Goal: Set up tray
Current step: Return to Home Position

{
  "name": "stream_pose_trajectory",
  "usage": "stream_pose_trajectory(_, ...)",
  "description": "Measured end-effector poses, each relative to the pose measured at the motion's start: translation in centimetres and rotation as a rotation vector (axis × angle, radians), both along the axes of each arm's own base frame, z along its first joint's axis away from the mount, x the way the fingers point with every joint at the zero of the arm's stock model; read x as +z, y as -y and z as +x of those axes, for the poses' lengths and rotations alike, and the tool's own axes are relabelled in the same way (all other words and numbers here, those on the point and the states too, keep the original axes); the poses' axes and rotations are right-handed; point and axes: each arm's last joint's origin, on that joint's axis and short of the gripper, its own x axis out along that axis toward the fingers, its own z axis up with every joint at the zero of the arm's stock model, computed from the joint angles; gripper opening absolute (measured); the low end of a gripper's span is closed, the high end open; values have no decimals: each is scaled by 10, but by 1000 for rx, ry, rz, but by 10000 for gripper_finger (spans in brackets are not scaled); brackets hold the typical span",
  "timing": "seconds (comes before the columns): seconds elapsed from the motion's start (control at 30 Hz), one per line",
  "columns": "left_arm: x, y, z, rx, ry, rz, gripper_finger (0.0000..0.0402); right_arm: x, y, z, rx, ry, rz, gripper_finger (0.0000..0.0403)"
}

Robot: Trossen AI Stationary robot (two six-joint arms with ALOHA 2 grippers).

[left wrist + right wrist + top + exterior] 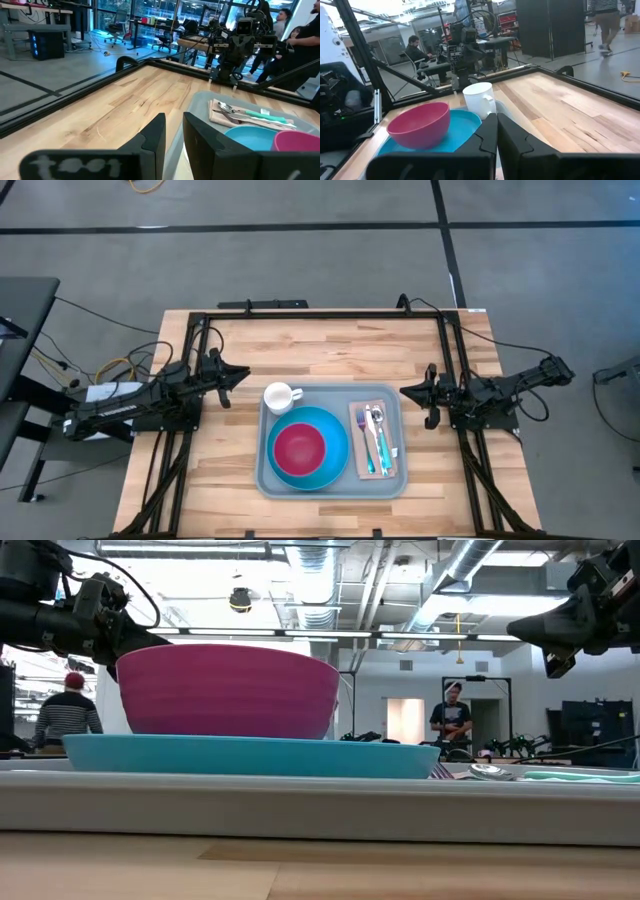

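Note:
The grey-blue tray (pixel 340 396) lies flat on the middle of the wooden table. On it stand a white mug (pixel 281 396) in the far-left corner and a round blue plate (pixel 330 470) carrying a magenta bowl (pixel 300 448). Along its right side lies a napkin (pixel 357 442) with cutlery (pixel 375 438) on top. My left gripper (pixel 243 373) hovers left of the mug, its fingers a narrow gap apart (pixel 174 131). My right gripper (pixel 405 391) hovers off the tray's far-right corner, shut (pixel 497 131). Neither touches anything.
A black frame (pixel 320 314) runs along the table's far edge and both sides. Bare wood (pixel 330 345) lies between the tray and the far edge, and on either side of the tray. People (pixel 452 710) are in the room beyond the table.

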Motion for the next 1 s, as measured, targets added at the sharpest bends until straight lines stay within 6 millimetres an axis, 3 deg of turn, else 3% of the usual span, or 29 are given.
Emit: stream_pose_trajectory(1.0,0,0,0,-1,1,-6,54,0,0,0,0,0,0,0)
